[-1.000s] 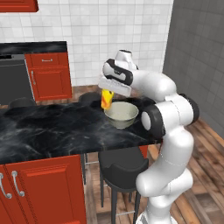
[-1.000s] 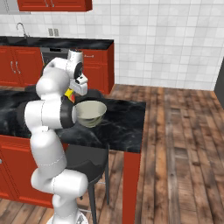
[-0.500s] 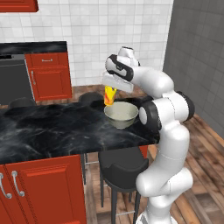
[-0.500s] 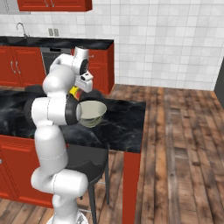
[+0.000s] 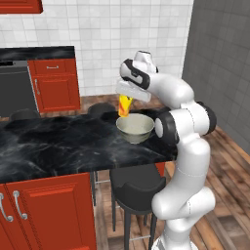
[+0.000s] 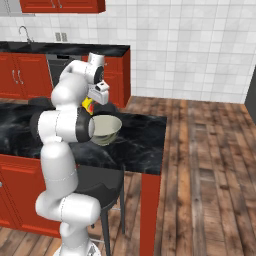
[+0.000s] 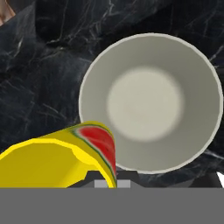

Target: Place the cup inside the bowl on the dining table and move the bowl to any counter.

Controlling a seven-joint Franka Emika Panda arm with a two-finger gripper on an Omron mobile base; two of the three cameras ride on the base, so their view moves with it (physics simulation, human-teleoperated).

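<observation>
Cup [image 7: 65,159], light, rigid and smooth-walled, sits pinched in the closed jaws by its side; the bowl [image 7: 151,103] lies just below them, best lifted by its rim.

Yellow cup [image 7: 57,159] with red mark — pale grey-green bowl [image 7: 151,103] — black white-veined dining table [image 5: 58,144]

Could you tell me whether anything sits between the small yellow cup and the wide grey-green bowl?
Nothing visible does. The gripper holds the small yellow cup above the wide grey-green bowl, whose inside is bare.
</observation>
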